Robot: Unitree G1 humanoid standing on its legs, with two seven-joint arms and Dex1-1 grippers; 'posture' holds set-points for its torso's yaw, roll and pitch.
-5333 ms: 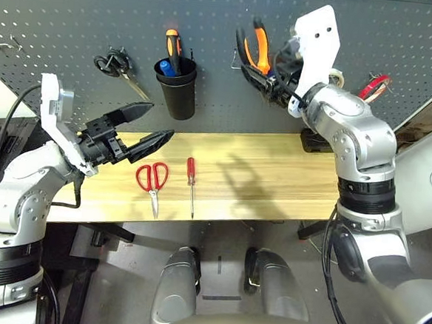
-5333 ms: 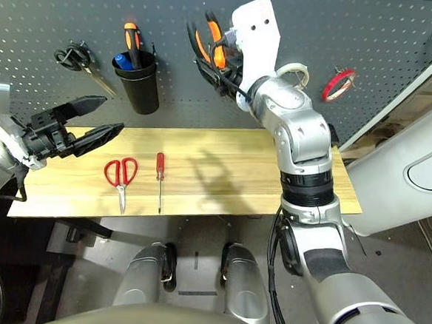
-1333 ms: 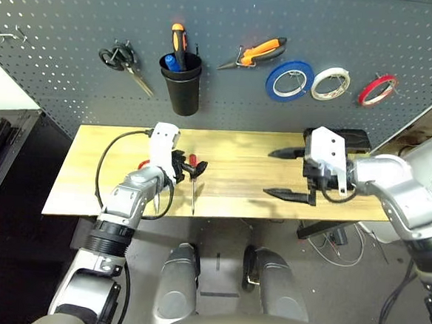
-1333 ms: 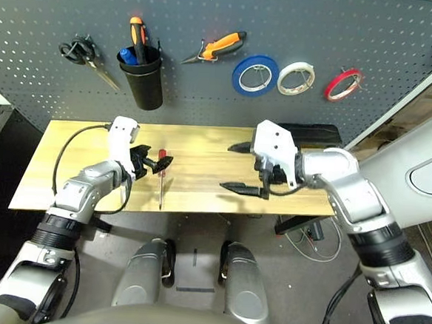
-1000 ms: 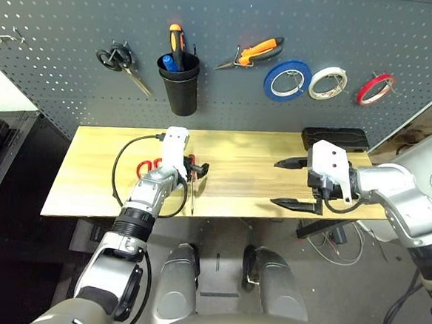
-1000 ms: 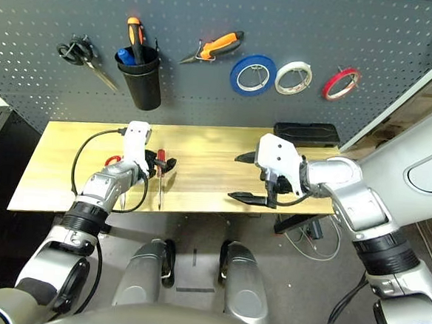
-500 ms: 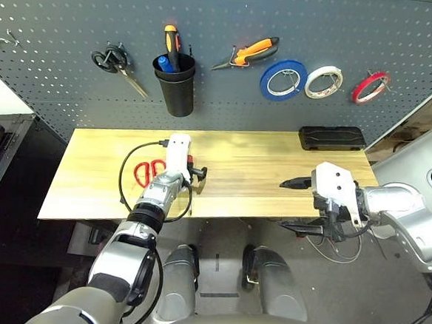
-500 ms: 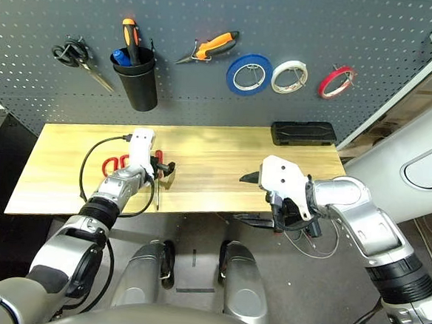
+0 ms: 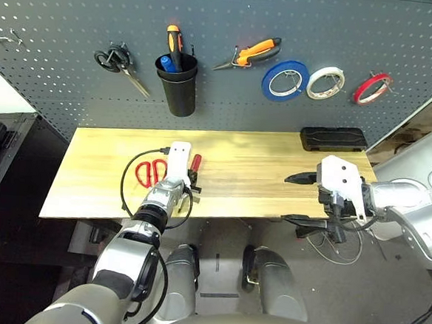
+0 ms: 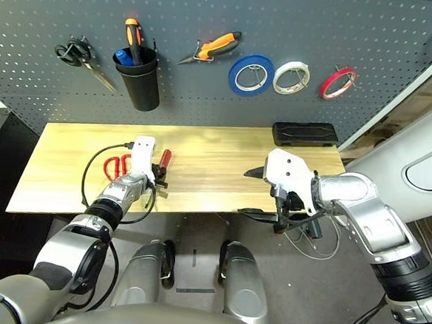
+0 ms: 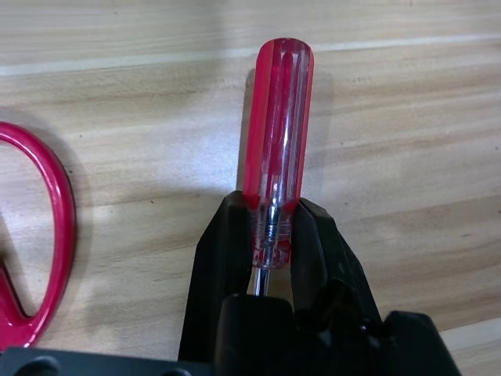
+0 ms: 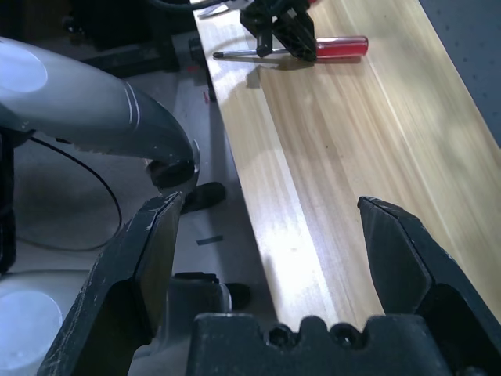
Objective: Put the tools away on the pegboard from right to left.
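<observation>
In the lower left of the head view, the left gripper (image 11: 272, 227) rests low on the wooden table (image 9: 260, 161), and its two black fingers (image 11: 215, 258) are clamped on the red-handled screwdriver (image 11: 275, 141) at the place where the clear red handle meets the metal shaft. The screwdriver lies flat on the wood, with its handle pointing away from the robot toward the board. Just beside it, more to the left of the frame, the red-handled scissors (image 9: 151, 172) lie flat on the table, apart from the gripper. In the lower right of the frame, the right gripper (image 9: 302, 199) hangs at the near edge of the table, with its fingers spread wide apart and nothing between them. A flat black case (image 9: 333, 137) sits at the far right of the table, against the board. Behind the table, the pegboard (image 9: 60, 62) fills the upper part of the frame. On it, from the right to the left, hang the thin red tape ring (image 9: 372, 88), a white tape roll (image 9: 325, 82), a blue tape roll (image 9: 284, 79) and the orange-handled pliers (image 9: 249, 53). Further left there is a black cup (image 9: 176, 84) with an orange-and-black tool standing in it, and in the upper left hang the black-handled scissors (image 9: 119, 65).
</observation>
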